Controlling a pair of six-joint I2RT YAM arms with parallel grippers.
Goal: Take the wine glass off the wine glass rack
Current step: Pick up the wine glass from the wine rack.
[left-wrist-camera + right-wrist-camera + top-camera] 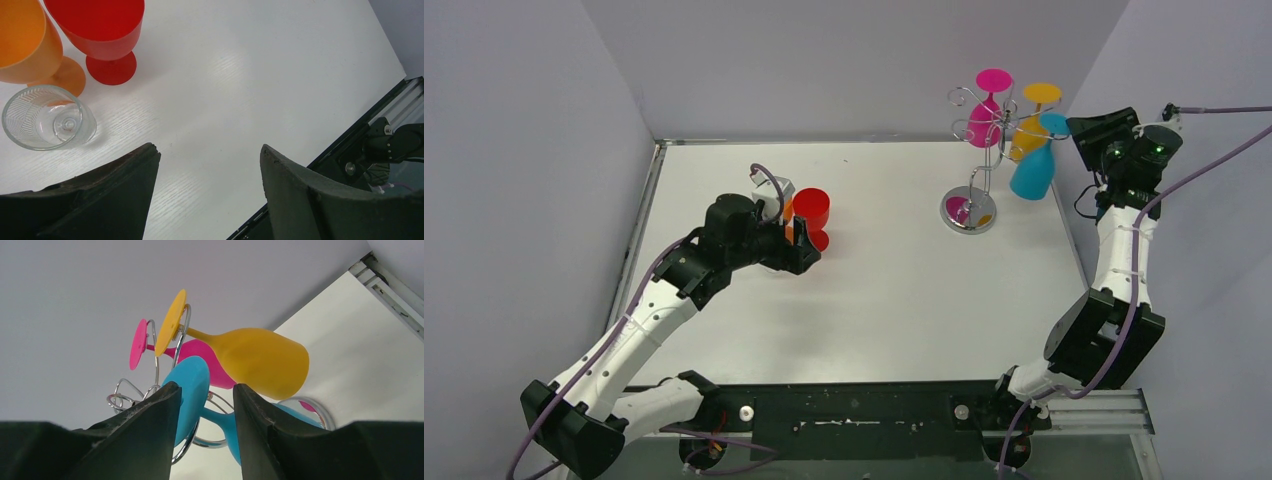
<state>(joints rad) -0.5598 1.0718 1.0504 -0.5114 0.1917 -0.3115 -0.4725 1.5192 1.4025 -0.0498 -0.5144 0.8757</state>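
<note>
The silver wine glass rack (970, 212) stands at the back right with three glasses hanging upside down from its hooks: blue (1032, 172), yellow (1028, 137) and pink (987, 120). My right gripper (1079, 130) is right at the blue wine glass. In the right wrist view the gripper (202, 385) is partly closed and straddles the blue stem. Its left finger lies against the blue foot (195, 377), and a gap still shows between the fingers. My left gripper (207, 148) hangs open over bare table, holding nothing.
A red glass (100, 25), an orange glass (25, 40) and a clear glass (47, 117) stand together on the white table beside my left gripper (802, 250). Grey walls close in the back and both sides. The yellow glass (260, 360) and pink glass (200, 352) hang just beyond the blue one.
</note>
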